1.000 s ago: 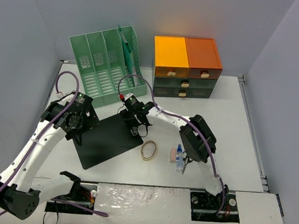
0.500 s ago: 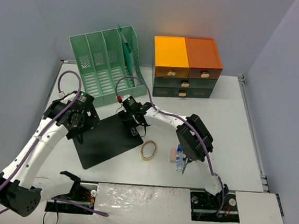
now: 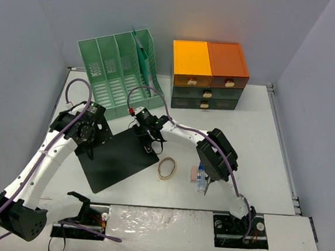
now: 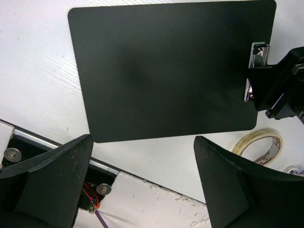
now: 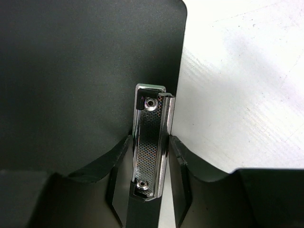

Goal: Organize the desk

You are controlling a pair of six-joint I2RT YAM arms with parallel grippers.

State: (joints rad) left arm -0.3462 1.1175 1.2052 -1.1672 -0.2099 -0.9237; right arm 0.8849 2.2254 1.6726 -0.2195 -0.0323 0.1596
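Observation:
A black clipboard (image 3: pixel 118 156) lies flat on the white desk (image 3: pixel 259 145), with its metal clip (image 5: pixel 151 142) on the right edge. My right gripper (image 3: pixel 149 143) is shut on that clip, one finger pressed against each side of it (image 5: pixel 149 147). My left gripper (image 3: pixel 87 143) hovers open and empty above the clipboard's left corner. In the left wrist view its fingers (image 4: pixel 52 171) are wide apart and the clipboard (image 4: pixel 166 71) lies beyond them. The clip (image 4: pixel 256 71) and the right gripper show at that view's right edge.
A roll of tape (image 3: pixel 166 168), a pink eraser (image 3: pixel 194 173) and a small blue bottle (image 3: pixel 201 178) lie right of the clipboard. A green file rack (image 3: pixel 116 71) and an orange-and-green drawer cabinet (image 3: pixel 208 73) stand at the back. The desk's front rail (image 4: pixel 57 145) runs near the left fingers.
The right gripper has closed on the clip. The left gripper has stayed over the clipboard's left corner.

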